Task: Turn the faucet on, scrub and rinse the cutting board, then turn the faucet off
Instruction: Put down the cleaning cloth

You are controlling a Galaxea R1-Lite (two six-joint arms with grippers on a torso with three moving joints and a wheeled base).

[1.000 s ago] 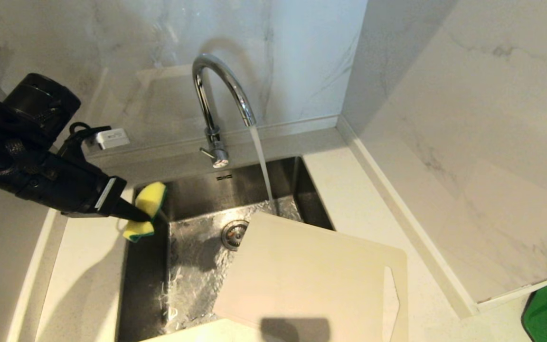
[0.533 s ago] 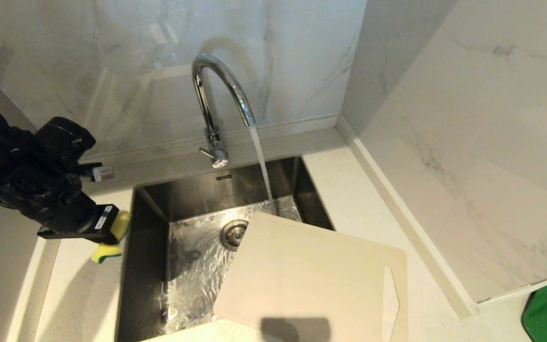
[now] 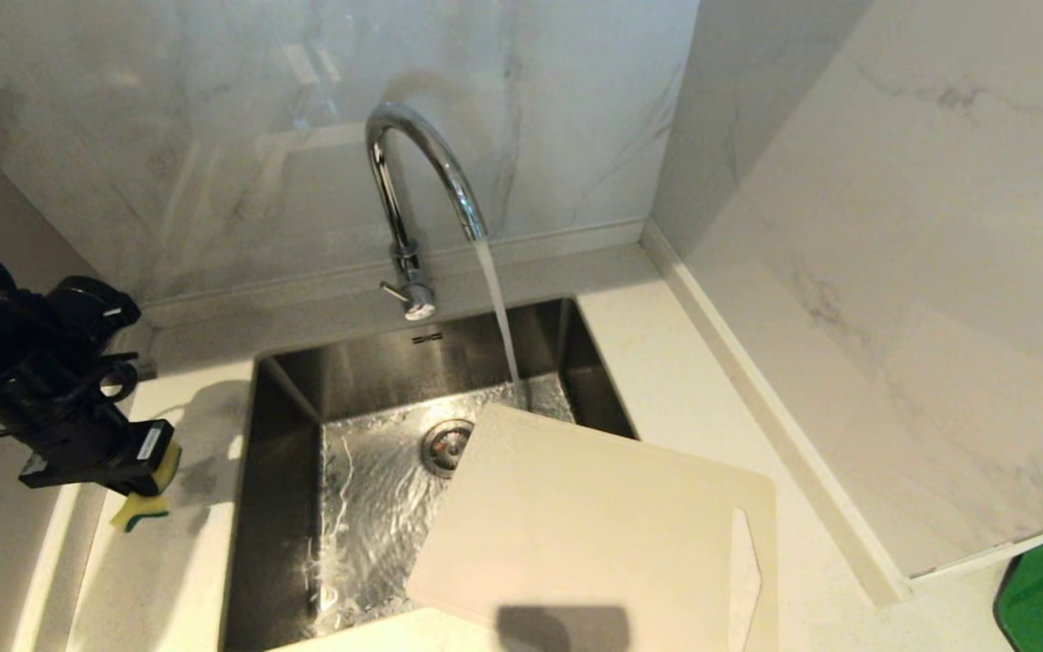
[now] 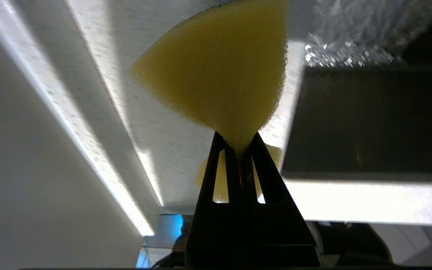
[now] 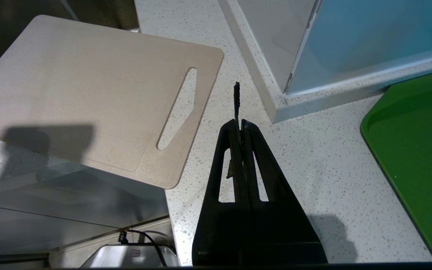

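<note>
A: Item count around the sink (image 3: 286,380)?
B: One faucet (image 3: 413,181) behind it, one cutting board (image 3: 594,534) across its right rim, one sponge (image 3: 143,507) to its left, two grippers.

both grippers (image 4: 238,148) clamped tight

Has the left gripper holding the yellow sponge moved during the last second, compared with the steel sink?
Yes. The left gripper, shut on the yellow sponge, has moved left and toward the camera, away from the steel sink, and is now above the white counter.

No readable text, labels or numbers anywhere.
</note>
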